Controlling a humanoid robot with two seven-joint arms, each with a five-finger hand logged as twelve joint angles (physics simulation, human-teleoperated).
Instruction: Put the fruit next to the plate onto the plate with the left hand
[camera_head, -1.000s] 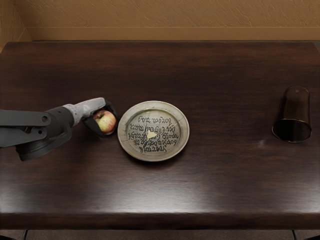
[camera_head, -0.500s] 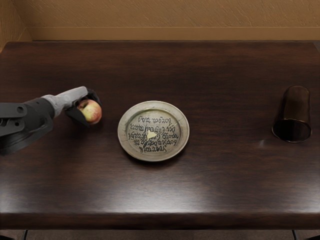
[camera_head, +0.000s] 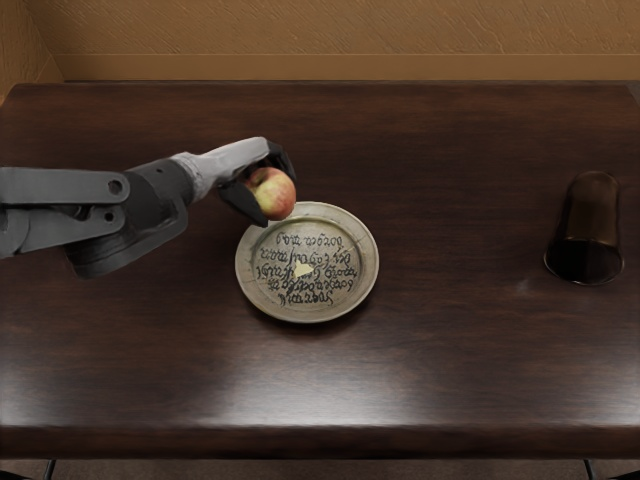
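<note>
A red and yellow apple (camera_head: 273, 192) is held in the air by my left hand (camera_head: 257, 183), whose dark fingers are shut around it. The apple hangs over the far left rim of the round grey plate (camera_head: 345, 296), which carries dark script and a small pale mark at its middle. The left arm reaches in from the picture's left edge. No right arm shows.
A dark brown glass (camera_head: 585, 228) lies on its side near the table's right edge. The dark wooden table (camera_head: 320, 380) ends at a tan wall at the back.
The left hand first drew the apple leftward away from the plate, then lifted it and carried it right, so it now hangs over the plate's far left rim.
</note>
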